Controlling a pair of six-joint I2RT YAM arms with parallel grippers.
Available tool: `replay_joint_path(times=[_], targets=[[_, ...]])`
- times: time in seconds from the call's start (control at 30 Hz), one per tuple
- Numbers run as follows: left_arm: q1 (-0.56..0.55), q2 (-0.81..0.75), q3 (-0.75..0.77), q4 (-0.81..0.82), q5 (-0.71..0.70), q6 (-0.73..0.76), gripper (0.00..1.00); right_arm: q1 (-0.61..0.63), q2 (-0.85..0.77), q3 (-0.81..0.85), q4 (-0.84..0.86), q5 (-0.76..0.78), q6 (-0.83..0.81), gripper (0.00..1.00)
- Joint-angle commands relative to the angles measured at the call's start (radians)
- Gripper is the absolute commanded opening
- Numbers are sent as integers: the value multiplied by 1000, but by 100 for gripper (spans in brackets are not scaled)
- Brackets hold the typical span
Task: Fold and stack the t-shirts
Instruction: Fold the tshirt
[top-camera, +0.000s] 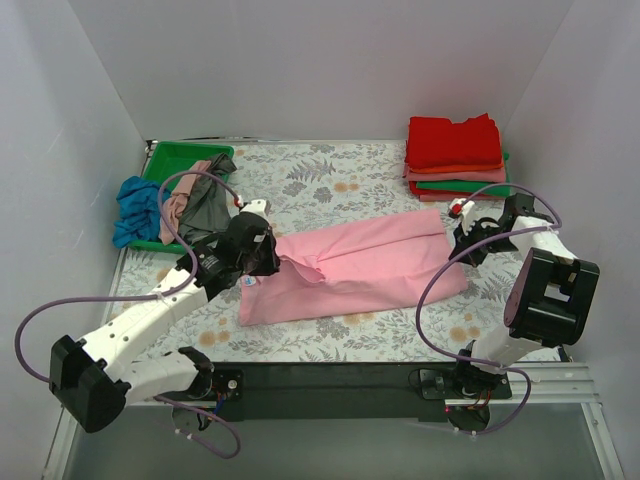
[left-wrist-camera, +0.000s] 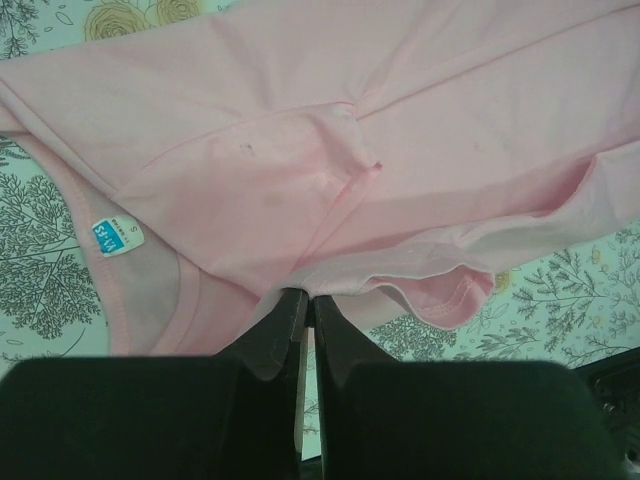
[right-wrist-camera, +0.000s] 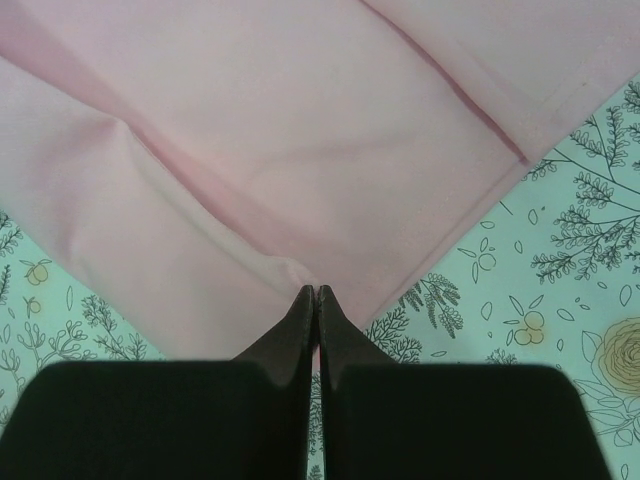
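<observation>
A light pink t-shirt (top-camera: 350, 270) lies stretched across the middle of the floral table, folded lengthwise. My left gripper (top-camera: 268, 250) is shut on its left edge near the sleeve; the left wrist view shows the pink cloth (left-wrist-camera: 330, 150), its blue neck label (left-wrist-camera: 117, 236) and my gripper (left-wrist-camera: 310, 297) pinching a fold. My right gripper (top-camera: 462, 243) is shut on the shirt's right end; the right wrist view shows it (right-wrist-camera: 316, 292) pinching the pink cloth (right-wrist-camera: 280, 130) at an edge. A stack of folded t-shirts (top-camera: 455, 155), red on top, sits at the back right.
A bright green tray (top-camera: 172, 163) at the back left holds crumpled shirts: grey (top-camera: 208, 205), salmon (top-camera: 178, 205) and blue (top-camera: 135, 210) hanging over its left edge. White walls close in the table on three sides. Purple cables loop from both arms.
</observation>
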Motion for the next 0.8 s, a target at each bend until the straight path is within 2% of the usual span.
replay_joint_path(times=[0.0,0.33,0.77], targets=[[34,20,29,41,43,50,0,-8,-3,-17,65,2,48,1],[123,58,35,49,91,91,0,-9,28,-3,152,-10,123,1],[178,93,23,34,129,104,0,-6,38,-8,226,-4,184,1]])
